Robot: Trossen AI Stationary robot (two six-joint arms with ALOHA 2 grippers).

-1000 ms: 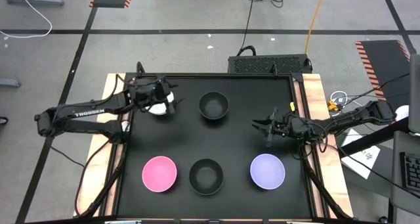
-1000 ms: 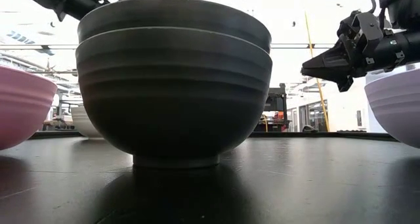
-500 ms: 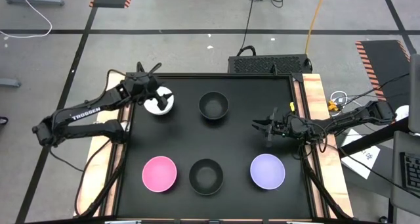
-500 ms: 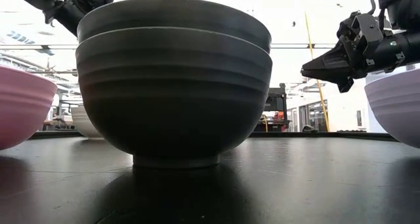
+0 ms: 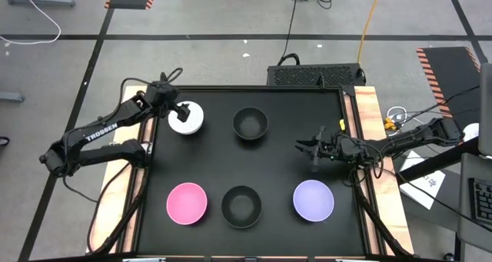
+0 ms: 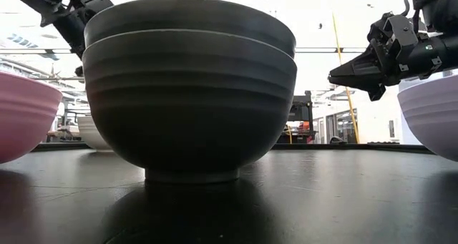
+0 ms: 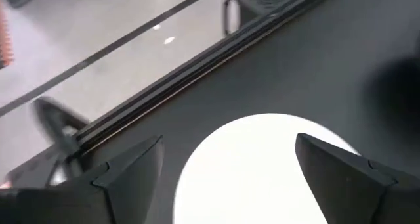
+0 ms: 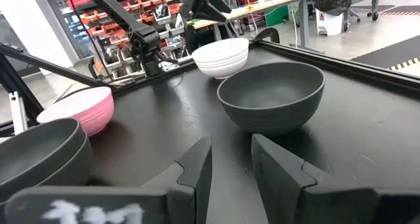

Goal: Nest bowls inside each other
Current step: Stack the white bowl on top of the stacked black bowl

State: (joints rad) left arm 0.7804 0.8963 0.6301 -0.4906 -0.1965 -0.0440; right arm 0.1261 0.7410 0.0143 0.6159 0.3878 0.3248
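The white bowl (image 5: 186,118) sits at the far left corner of the black table (image 5: 284,170), and the left gripper (image 5: 178,108) hangs right over its far-left edge. In the left wrist view the fingers (image 7: 131,168) stand wide apart with the white bowl (image 7: 262,168) between and below them, not touching it as far as I can see.

A lone black bowl (image 5: 250,123) rests at the far middle of the table, just to the right of the white one and apart from it. Along the near edge stand three more: the pink bowl (image 5: 187,202) on the left, the black pair (image 5: 241,205) in the middle, and the purple bowl (image 5: 314,200) on the right, all clear of one another. From table height the middle one shows as two black bowls (image 6: 189,86) nested, the inner rim standing a little above the outer.

The right gripper (image 5: 305,147) waits above the table's right side, between the lone black bowl and the purple bowl, pointing toward the middle. Its fingers (image 8: 197,168) are slightly apart, with only a narrow gap and nothing in it; past them the lone black bowl (image 8: 270,96), the white bowl (image 8: 221,56) and the pink bowl (image 8: 79,109) show.
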